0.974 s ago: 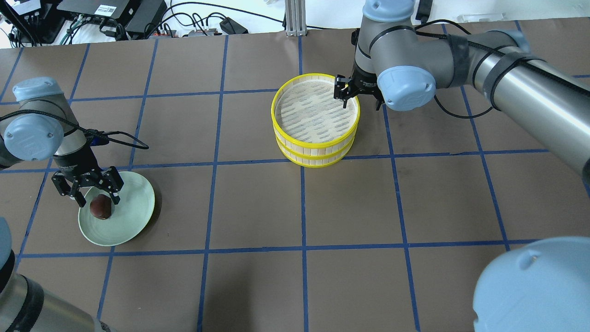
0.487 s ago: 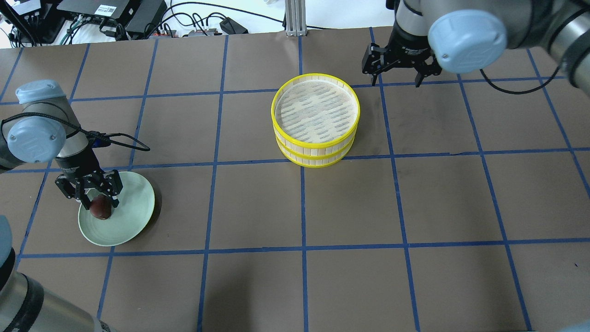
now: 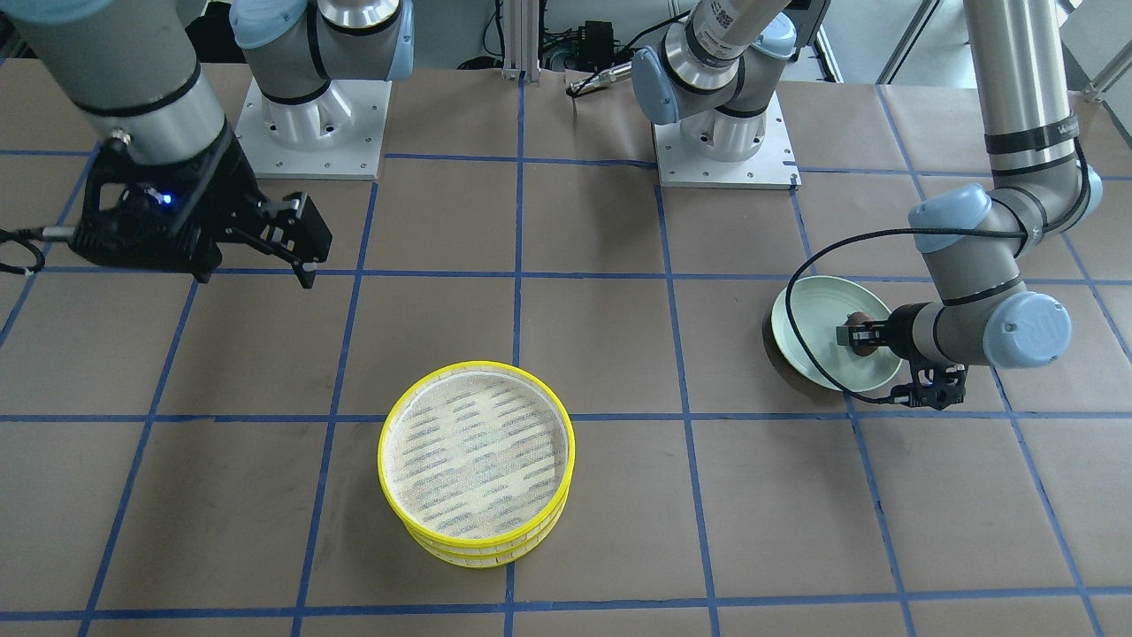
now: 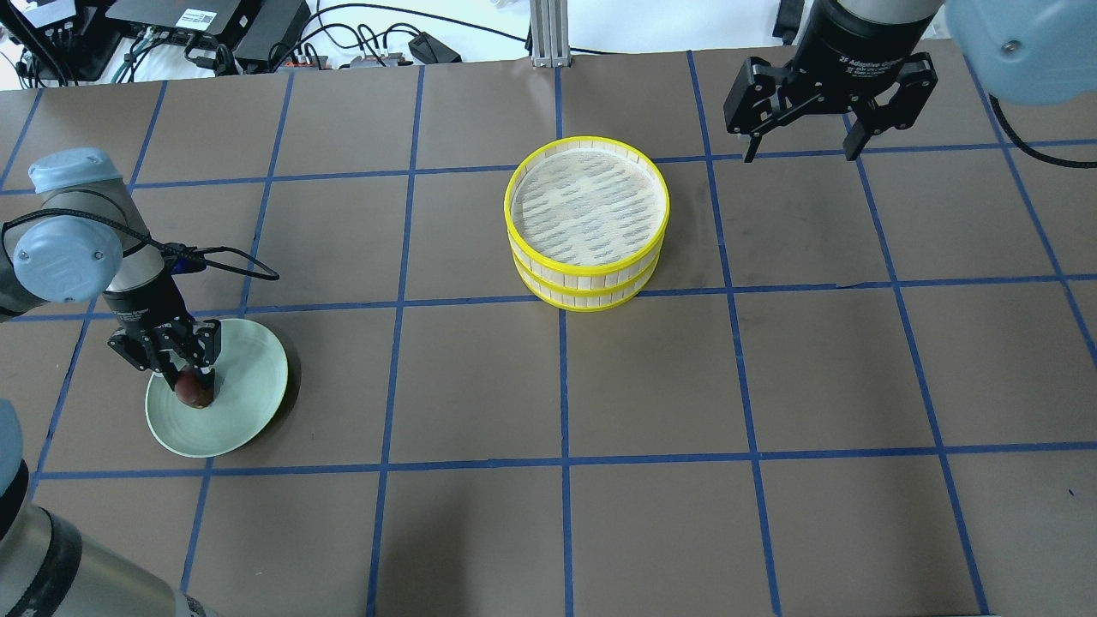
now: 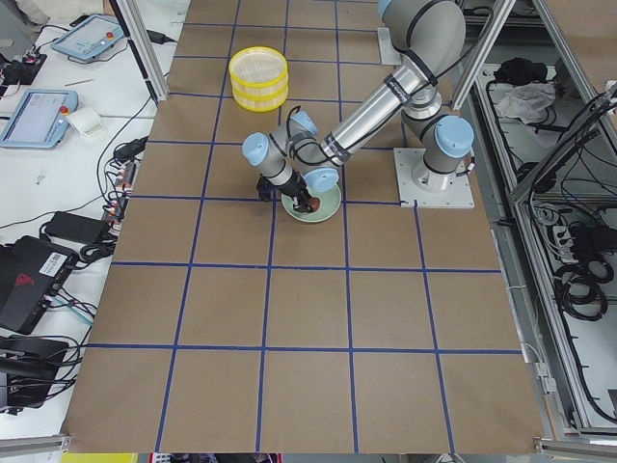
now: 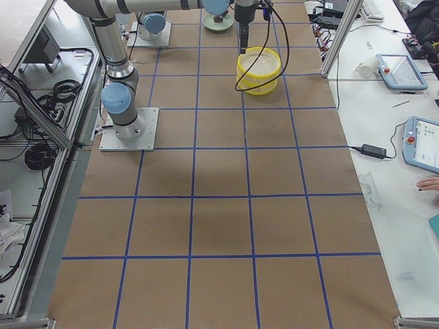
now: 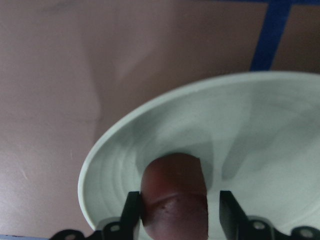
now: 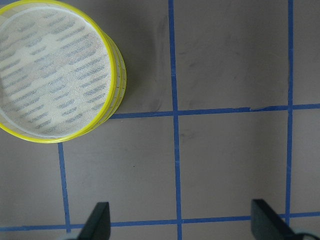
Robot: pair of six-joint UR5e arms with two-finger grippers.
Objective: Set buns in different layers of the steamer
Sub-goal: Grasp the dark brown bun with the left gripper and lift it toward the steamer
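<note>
- Table (image 4: 480, 531): large, flat, covered in brown paper, marked into squares by blue tape lines (image 4: 561, 377).
- Lighting: even and bright, with only soft shadows on the paper.
- Post (image 4: 542, 34): aluminium, upright at the table's far edge.
- Black boxes (image 4: 214, 21) and loose cables (image 4: 360, 34): lying on a white surface beyond that edge.
- White side bench (image 5: 58, 154): carries two tablets (image 5: 34, 111) and a black power unit (image 5: 29, 280).
- Same bench (image 6: 405, 103) from the other end: white, with the same two tablets (image 6: 398, 68) and black adapter (image 6: 374, 149).
- Floor (image 5: 578, 193): grey, crossed by aluminium frame rails (image 5: 559, 145).
- Crumpled cloth (image 5: 530, 82): beside the rails.
</note>
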